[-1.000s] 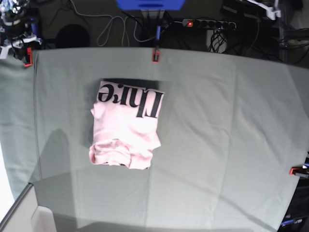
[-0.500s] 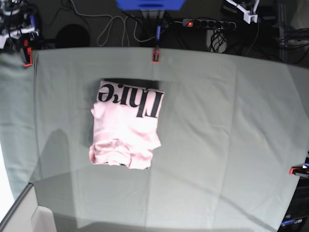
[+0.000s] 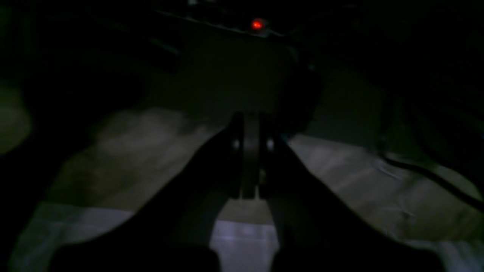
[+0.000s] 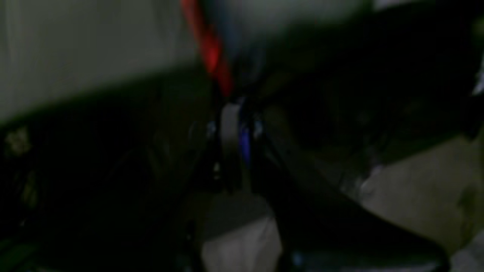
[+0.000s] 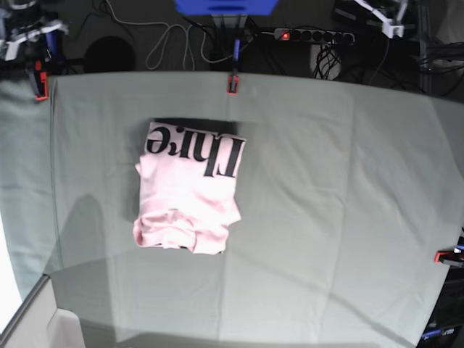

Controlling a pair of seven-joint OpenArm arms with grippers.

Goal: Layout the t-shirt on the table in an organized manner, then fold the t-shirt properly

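Grey-green cloth covers the big table point(image 5: 348, 217), and red clamps point(image 5: 233, 83) pinch it at the far edge and at the sides. Behind the table are dark cables and a power strip point(image 5: 313, 35) with a small red light.

The t-shirt point(image 5: 190, 190) lies left of the middle, well away from every edge. It is folded into a small block, with big black letters showing on the far part. The near end looks lumpy and bunched, not flat.

Both arms are pulled back to the far corners, off the shirt. The left gripper point(image 3: 249, 158) has its two fingers pressed together with nothing between them. The right gripper point(image 4: 230, 145) looks closed too, with nothing in it that I can see, but that picture is dark and blurry.

The folding looks almost done, I think. To finish well, the lumpy near end should be pressed flat and its corners lined up, with slow, gentle moves so the folds do not slip open.

Lots of bare cloth lies all around the shirt, most of it on the side of the left arm. The clamps are far from the shirt, so they should not get in the way.
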